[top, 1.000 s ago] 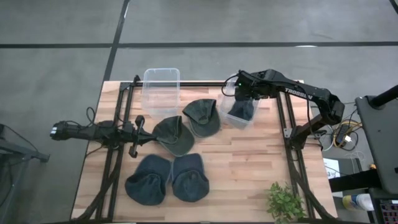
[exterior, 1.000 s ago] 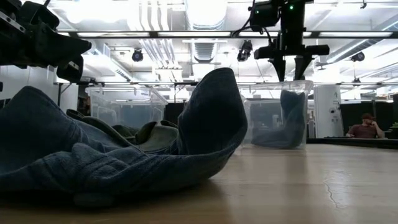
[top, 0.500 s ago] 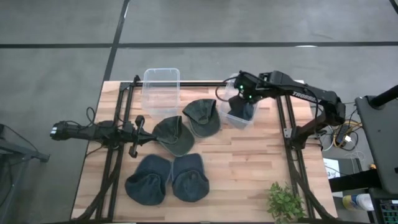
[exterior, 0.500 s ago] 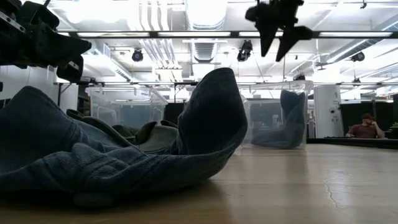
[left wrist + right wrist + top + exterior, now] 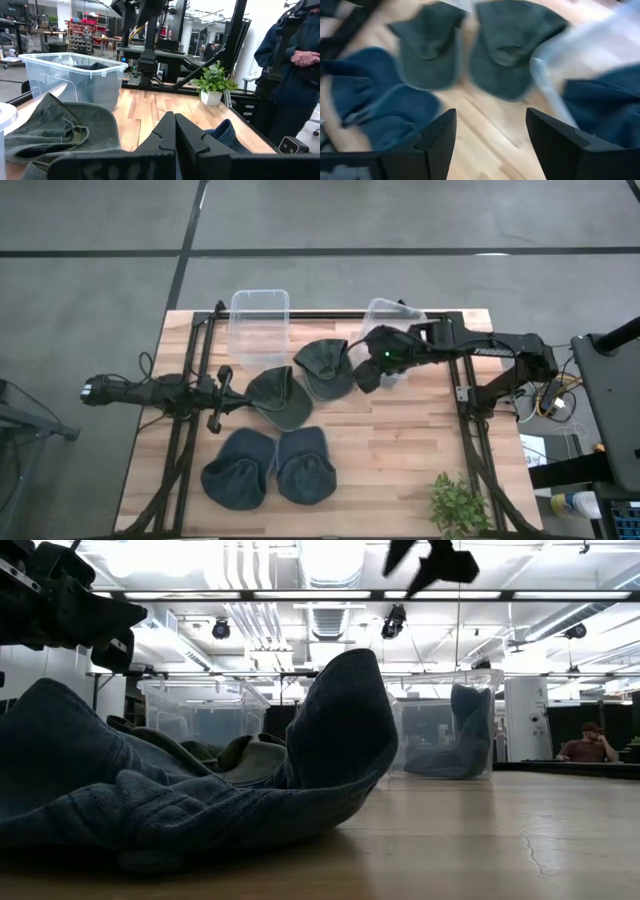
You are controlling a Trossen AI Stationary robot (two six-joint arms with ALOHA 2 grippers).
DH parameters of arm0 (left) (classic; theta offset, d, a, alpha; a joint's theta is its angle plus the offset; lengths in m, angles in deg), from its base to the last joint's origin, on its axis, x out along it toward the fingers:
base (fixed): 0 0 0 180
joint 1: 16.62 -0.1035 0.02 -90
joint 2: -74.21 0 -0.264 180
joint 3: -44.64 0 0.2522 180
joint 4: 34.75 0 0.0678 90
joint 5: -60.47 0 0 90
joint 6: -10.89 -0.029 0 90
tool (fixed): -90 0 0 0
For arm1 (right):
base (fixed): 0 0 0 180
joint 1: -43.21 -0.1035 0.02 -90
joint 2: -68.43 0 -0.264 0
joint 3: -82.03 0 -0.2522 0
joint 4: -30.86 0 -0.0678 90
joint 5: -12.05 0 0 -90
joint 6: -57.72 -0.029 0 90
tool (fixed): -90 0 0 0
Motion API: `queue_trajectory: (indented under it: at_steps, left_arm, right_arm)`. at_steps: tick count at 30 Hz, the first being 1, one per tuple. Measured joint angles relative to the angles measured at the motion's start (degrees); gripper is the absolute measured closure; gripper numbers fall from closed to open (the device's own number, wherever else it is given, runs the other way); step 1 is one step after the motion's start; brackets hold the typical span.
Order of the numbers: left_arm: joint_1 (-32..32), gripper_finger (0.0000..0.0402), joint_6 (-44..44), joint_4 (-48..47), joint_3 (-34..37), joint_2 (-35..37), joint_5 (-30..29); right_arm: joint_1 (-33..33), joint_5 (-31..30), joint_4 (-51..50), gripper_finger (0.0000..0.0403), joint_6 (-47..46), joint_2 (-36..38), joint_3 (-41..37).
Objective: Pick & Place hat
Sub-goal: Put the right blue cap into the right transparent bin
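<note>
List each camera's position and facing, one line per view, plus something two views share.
High: overhead, straight down on table, both arms.
Low: table height, level past blue hat; right gripper overhead.
Left wrist: over shut left gripper toward right bin.
Right wrist: down past open fingers at hats.
Shared: right bin, left wrist and low.

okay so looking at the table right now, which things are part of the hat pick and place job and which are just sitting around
Part of the job:
- two green hats
- two blue hats
- blue hat in the right bin
- right bin
- empty left bin
- right gripper, open, above the hats
- left gripper, shut, waiting at the table's left edge

Just lying about:
- potted plant
</note>
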Motion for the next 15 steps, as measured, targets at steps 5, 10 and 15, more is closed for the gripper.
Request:
queue_trajectory:
  at_steps: [5,10,15]
  left_arm:
    - [-0.1,0.0401,-5.5,0.3,0.0,0.0,-2.5]
    - [-0.1,0.0401,-4.2,0.3,0.0,0.0,-2.7]
    - [0.0,0.0401,1.0,5.1,0.0,0.0,-3.0]
  right_arm:
    - [-3.0,0.0,7.2,0.0172,-0.1,-0.3,-0.1]
    - [-4.0,-0.4,10.2,0.0172,-1.5,-0.5,-0.4]
    - [-4.7,-0.4,10.1,0.0172,-5.5,-0.6,-0.5]
